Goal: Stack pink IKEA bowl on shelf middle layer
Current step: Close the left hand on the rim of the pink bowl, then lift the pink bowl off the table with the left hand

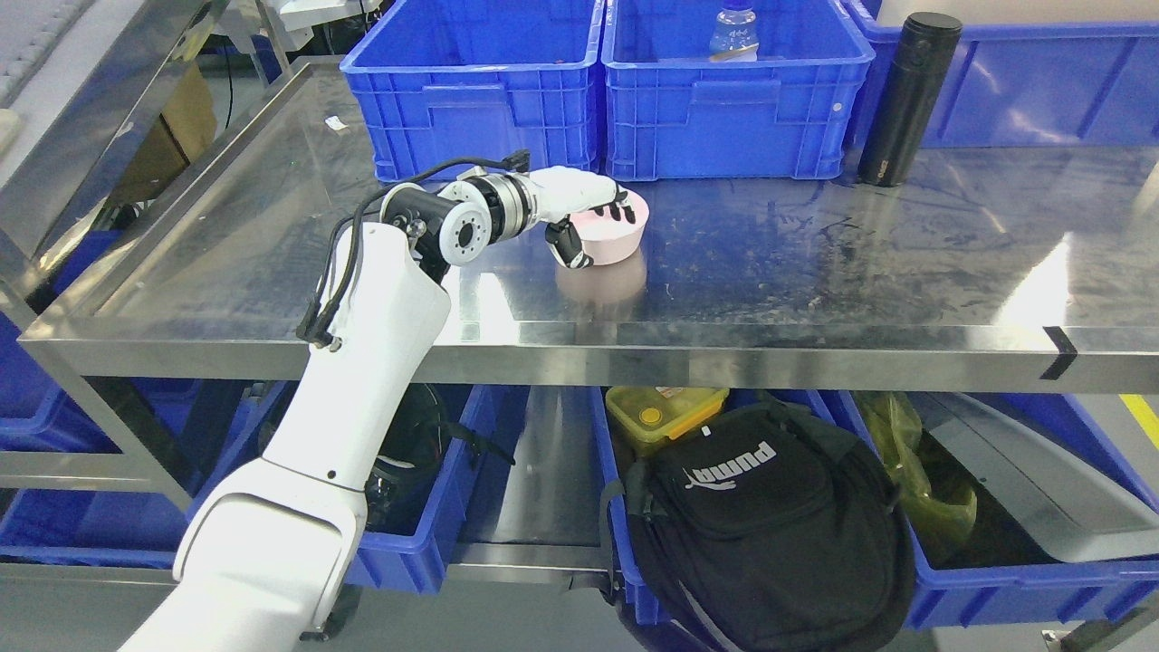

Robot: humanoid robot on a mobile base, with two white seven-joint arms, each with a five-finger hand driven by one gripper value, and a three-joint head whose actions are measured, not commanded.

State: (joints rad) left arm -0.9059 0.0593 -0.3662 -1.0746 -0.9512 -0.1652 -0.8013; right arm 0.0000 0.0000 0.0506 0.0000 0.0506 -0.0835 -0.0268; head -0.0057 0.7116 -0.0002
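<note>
— Where was the pink bowl (616, 234)?

— It sat on the steel shelf (815, 263), left of the middle, a little nearer the near edge than the far one. Its reflection showed in the metal just in front of it.

— And the hand?

— The left hand (589, 217) reached in from the lower left and was at the bowl's left side. Its fingers (621, 210) were curled over the rim, dark tips lying inside the bowl, while the thumb (569, 246) was by the outer wall on the near-left side. So it was reaching around the bowl's edge, not yet holding it.

— What stood around it?

— Two blue crates along the far side: one crate (471, 100) behind the hand, the other crate (733, 109) to its right, with a clear bottle (733, 32) inside. A black flask (908, 95) stood upright further right, well apart from the bowl, with a third blue bin (1041, 81) behind it.

— Below the shelf?

— More blue bins on the lower level. One held a black bag (770, 525) and a yellow-lidded box (665, 412) at its far end.
</note>
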